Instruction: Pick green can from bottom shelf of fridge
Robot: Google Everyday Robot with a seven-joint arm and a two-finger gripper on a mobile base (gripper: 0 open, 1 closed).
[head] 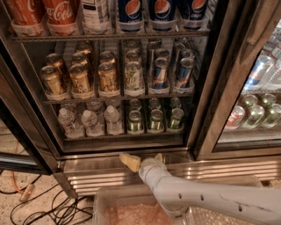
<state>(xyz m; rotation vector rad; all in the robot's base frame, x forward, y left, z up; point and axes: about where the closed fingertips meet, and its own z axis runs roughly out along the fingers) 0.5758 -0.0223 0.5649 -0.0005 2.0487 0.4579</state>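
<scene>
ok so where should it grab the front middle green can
Across its round side wall, coming straight in from the front. The green can stands upright with the rack above close over its top and other green cans either side, so fingers likely slip into the side gaps. The gripper hangs open just below the bottom shelf.

Red cans at eleven o'clock read Coca-Cola; blue cans [160, 11] at twelve show Pepsi globes; the tan-fingered gripper [144, 159] hangs at six.
</scene>
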